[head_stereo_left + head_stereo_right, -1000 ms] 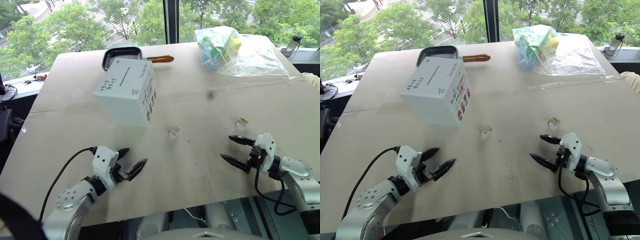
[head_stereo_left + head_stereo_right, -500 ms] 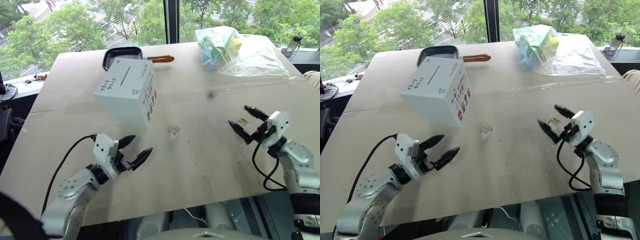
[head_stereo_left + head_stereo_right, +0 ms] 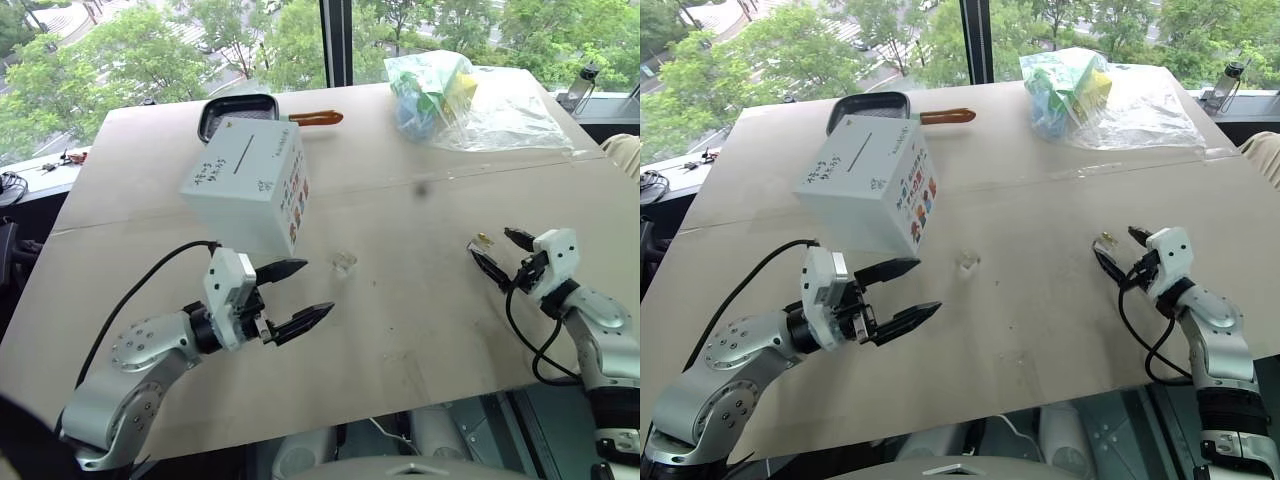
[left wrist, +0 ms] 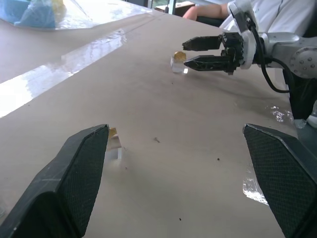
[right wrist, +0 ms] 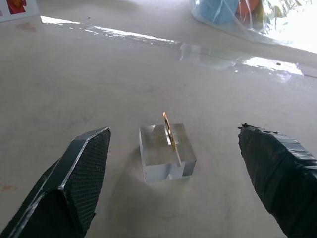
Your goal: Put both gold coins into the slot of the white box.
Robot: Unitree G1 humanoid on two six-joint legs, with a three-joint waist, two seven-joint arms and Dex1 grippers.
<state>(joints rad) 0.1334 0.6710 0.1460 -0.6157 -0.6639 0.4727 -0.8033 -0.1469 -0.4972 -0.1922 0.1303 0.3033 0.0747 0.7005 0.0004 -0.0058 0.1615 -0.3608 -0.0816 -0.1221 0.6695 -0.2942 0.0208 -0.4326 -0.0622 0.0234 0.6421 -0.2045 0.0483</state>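
Observation:
The white box [image 3: 245, 185] stands at the back left of the table, a dark slot line [image 3: 243, 155] on its top. One gold coin [image 3: 345, 263] sits in a small clear block mid-table, just right of my open left gripper [image 3: 315, 288]; in the left wrist view this coin [image 4: 113, 133] lies by one finger [image 4: 74, 183]. The other gold coin [image 5: 167, 128] stands upright in a clear block [image 5: 166, 153] between the fingers of my open right gripper [image 3: 1115, 243], untouched by either finger [image 5: 74, 183].
A black pan [image 3: 238, 105] with an orange handle [image 3: 320, 118] lies behind the box. A clear plastic bag [image 3: 480, 100] of colourful items sits at the back right. A person's arm [image 4: 208, 11] rests beyond the table's right edge.
My right gripper swung forward to the right-hand coin and now straddles it, fingers a little narrower. My left gripper rose and moved right toward the middle coin.

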